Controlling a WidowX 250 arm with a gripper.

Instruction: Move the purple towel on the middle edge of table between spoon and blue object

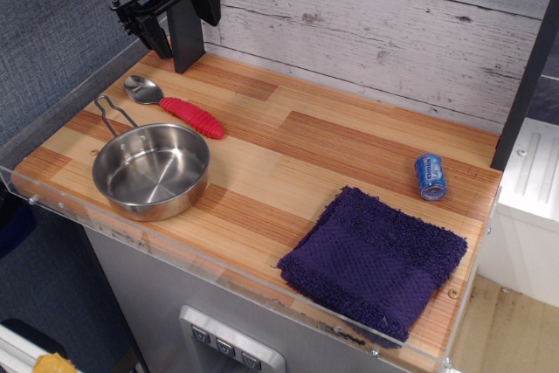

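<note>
Observation.image looks down at an angle on the surface (288, 141), a striped wooden plank top with a clear acrylic rim along its near and side edges. At the near right corner lies the purple towel (374, 259), spread roughly flat as a tilted square, its near corner reaching the rim. Just beyond it, toward the right edge, the blue object (431, 176) lies on its side, a small can with white markings, close to the towel's far corner but not touching it. Bare wood fills the middle stretch between this pair and the things on the left.

On the left side sits a steel pan (151, 171) with a wire handle pointing toward the back left; its bowl holds nothing. Just behind the pan lies the spoon (173, 103), its silver bowl toward the back left and its ribbed red handle angled toward the middle; the handle's end comes near the pan's far rim without clearly touching it.

Above the back left corner hangs the tool (179, 19), black, well apart from the towel and nearest the spoon's bowl. Its fingers stand spread apart, grasping nothing, and it appears to touch no object. A whitewashed plank wall (393, 32) rises behind everything.
</note>
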